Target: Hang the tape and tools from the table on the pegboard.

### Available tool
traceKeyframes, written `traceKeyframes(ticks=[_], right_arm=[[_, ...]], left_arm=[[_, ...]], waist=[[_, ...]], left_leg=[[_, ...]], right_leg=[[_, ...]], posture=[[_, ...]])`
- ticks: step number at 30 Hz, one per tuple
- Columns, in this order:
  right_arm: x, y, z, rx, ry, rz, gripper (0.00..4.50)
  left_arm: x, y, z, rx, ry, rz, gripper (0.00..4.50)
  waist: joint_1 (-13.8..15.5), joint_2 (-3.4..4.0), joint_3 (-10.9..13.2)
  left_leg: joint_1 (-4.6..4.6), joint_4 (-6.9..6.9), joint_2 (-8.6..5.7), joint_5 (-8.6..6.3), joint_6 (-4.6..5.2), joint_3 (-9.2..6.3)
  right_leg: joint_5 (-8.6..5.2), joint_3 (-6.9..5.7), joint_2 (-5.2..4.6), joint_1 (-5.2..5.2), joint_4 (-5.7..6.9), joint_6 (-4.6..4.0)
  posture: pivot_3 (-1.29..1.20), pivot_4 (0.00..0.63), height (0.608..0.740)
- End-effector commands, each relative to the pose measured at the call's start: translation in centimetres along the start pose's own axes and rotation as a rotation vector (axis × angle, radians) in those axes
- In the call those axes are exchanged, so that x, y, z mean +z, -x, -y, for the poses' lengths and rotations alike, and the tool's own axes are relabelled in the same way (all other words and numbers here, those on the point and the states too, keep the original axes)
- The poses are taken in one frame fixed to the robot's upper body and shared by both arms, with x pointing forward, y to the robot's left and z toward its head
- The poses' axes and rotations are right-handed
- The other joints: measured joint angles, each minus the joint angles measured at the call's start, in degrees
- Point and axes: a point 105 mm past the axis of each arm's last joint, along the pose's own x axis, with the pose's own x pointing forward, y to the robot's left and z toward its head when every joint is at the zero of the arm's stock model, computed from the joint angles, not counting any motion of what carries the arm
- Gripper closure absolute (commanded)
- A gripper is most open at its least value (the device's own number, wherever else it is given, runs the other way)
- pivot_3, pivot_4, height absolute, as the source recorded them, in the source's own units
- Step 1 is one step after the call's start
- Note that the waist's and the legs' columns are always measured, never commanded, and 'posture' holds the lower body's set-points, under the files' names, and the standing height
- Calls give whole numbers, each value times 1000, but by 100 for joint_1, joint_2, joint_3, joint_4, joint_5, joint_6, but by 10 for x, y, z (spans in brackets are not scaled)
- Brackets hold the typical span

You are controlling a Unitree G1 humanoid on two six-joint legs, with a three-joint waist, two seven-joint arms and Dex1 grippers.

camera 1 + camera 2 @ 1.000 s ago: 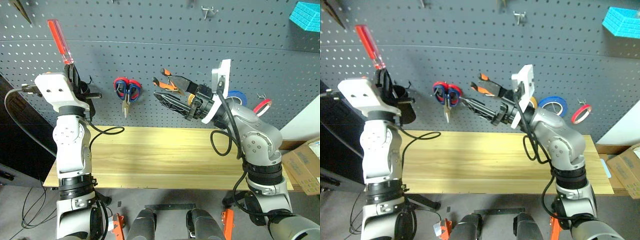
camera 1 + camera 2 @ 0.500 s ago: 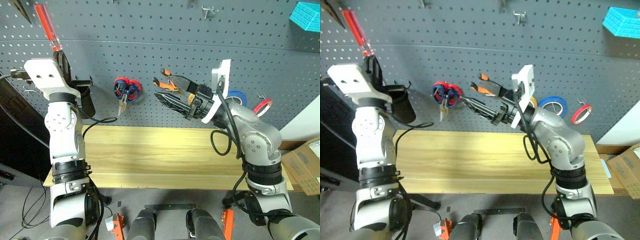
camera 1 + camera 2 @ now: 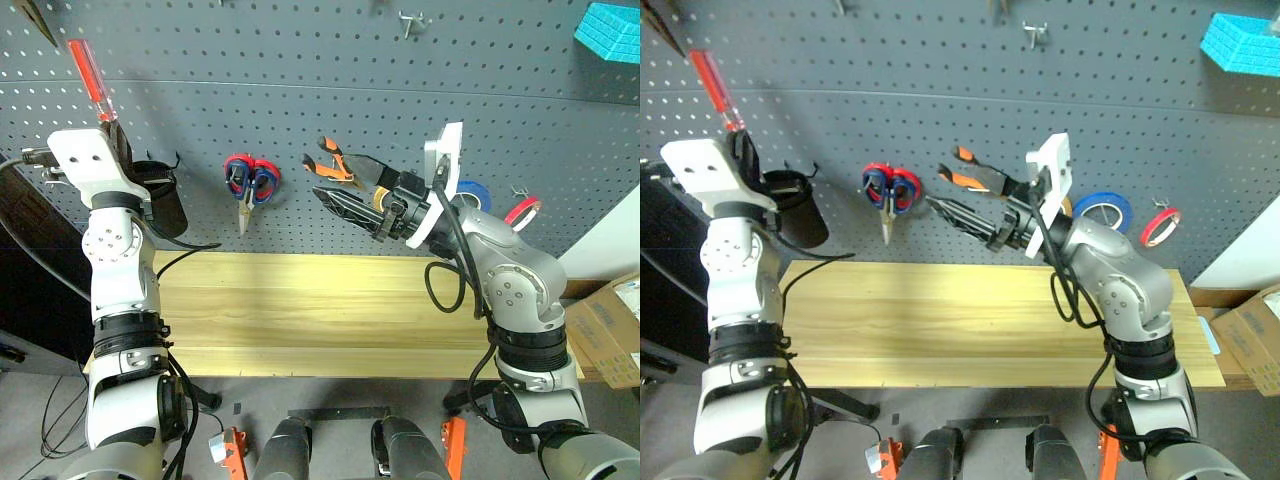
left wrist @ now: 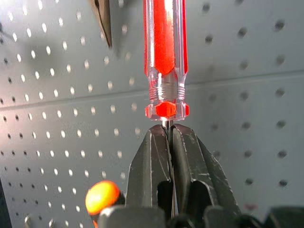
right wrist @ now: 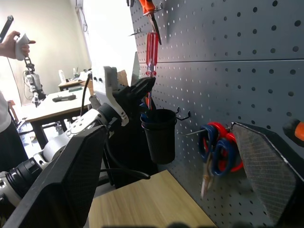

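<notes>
Left hand (image 3: 112,133), gripping slim red-handled screwdriver (image 3: 88,72): shifted leftward along the dark grey pegboard (image 3: 300,90).

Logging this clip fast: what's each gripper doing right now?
Left gripper: shut on the red-handled screwdriver, gripped by its shaft.
Right gripper: open, holding nothing.

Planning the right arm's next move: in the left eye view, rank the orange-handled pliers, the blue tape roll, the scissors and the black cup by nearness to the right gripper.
1. Orange-handled pliers, hanging on the pegboard just above the open right gripper.
2. Scissors, to its left.
3. Blue tape roll, to the right, behind the wrist.
4. Black cup, far left.
</notes>
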Motion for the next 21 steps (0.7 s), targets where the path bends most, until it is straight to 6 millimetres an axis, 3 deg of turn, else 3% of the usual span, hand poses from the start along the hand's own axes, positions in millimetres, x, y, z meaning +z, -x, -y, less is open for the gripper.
traceKeyframes(ticks=[1,10,21], right_arm=[[10,2,-6,17,26,28,0],[8,5,-7,3,24,16,0],[8,7,-6,-5,27,7,0]], left_arm=[[25,-10,-3,-2,-4,98,4474],[-3,-1,-3,24,46,19,4474],[-13,19,-8,47,34,-12,4474]], waist=[[-9,0,0],[-76,2,2],[-80,3,2]], left_leg=[[0,0,6,0,0,1],[11,-2,21,0,0,10],[11,-4,23,0,0,12]], right_leg=[[0,0,5,-1,0,0],[2,0,16,-1,3,-4],[1,2,16,-1,0,-5]], posture=[[56,141,740],[41,149,740],[43,147,740]])
